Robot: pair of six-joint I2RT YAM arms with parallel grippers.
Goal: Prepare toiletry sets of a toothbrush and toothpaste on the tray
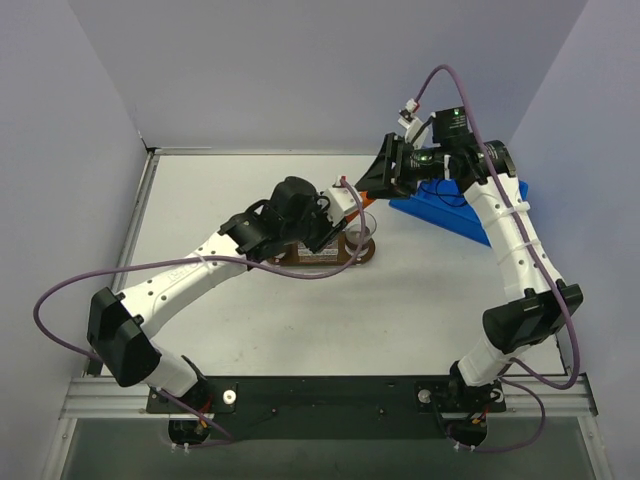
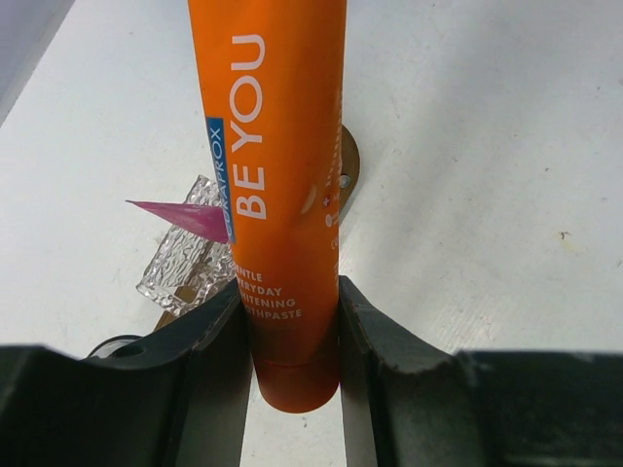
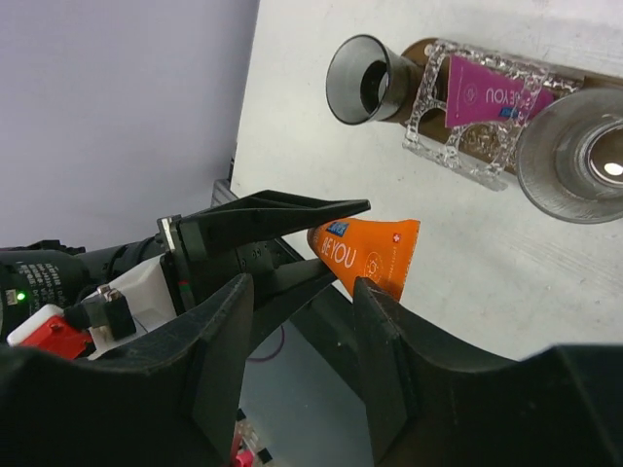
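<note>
Left wrist: left pincer (image 2: 289, 292) was clamped on the orange toothpaste tube (image 2: 273, 175) low by its cap end, with the tube sticking straight out ahead of the fingers. Ahead and to the left, the magenta toothpaste tube (image 2: 180, 216) lay in a clear textured dish (image 2: 180, 272). An edge of the wooden tray (image 2: 348, 161) showed just right of the orange tube, with bare worktop (image 2: 487, 195) further right.

Right wrist: right pincer (image 3: 304, 292) stood part open, gripping nothing. The orange tube's crimped end sat just by its right finger; contact unclear. Further ahead the tray carried a dark cup (image 3: 362, 83), the dish and a glass cup (image 3: 579, 156).

Top external: both pincers met near the tray's right end, with a blue bin (image 1: 455, 210) behind the right pincer. Toothbrush not spotted anywhere.

Risks: the low grip could let the tube pivot or slip. The right fingers could snag the crimp when backing off. A loose tube could knock a cup or land off the tray.
</note>
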